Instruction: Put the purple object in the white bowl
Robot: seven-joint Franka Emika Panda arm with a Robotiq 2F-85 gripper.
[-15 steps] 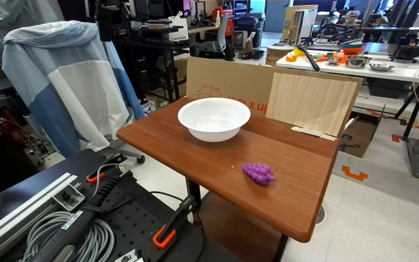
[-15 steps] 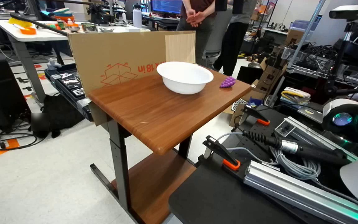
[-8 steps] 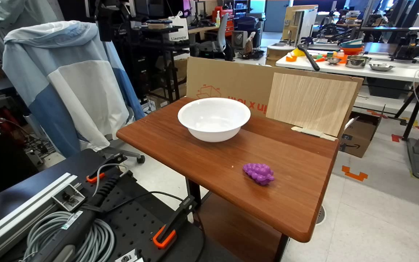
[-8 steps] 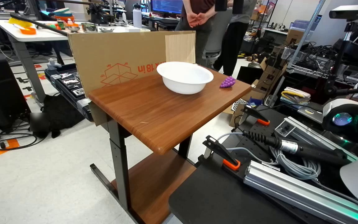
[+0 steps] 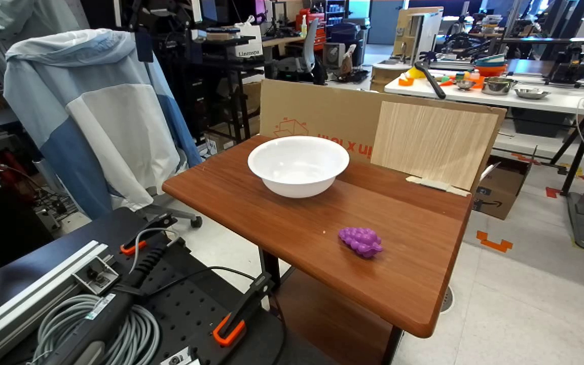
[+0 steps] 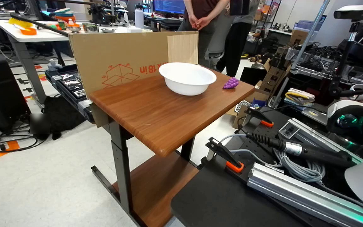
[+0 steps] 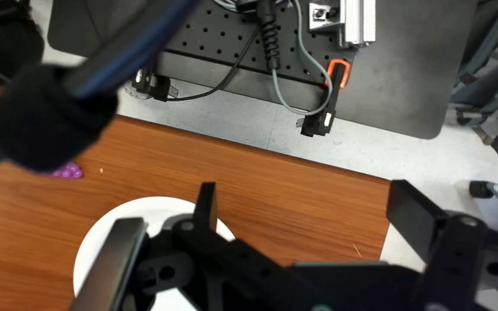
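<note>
The purple object [image 5: 361,242], bumpy like a grape cluster, lies on the brown table [image 5: 398,284]; it also shows in an exterior view [image 6: 231,83]. In the wrist view the purple object [image 7: 69,171] is partly hidden by a black cable. The white bowl [image 5: 298,189] stands upright on the table, apart from the purple object, also in an exterior view [image 6: 187,89]. In the wrist view, the white bowl [image 7: 102,229] is partly behind my gripper [image 7: 303,188], which is wide open and empty, high above the table. Dark fingertips [image 6: 239,8] show at an exterior view's top edge.
A cardboard sheet [image 5: 322,106] stands along the table's back edge. A black bench [image 6: 219,195] with clamps, coiled grey cable [image 6: 307,170] and a metal rail [image 6: 282,186] stands in front. A thick black cable [image 7: 50,121] crosses the wrist view. People stand behind the table.
In the exterior views my gripper at the top edge has shifted and turned slightly; in one view two dark fingers showed before, now they overlap as one. The purple object and bowl have not moved.
</note>
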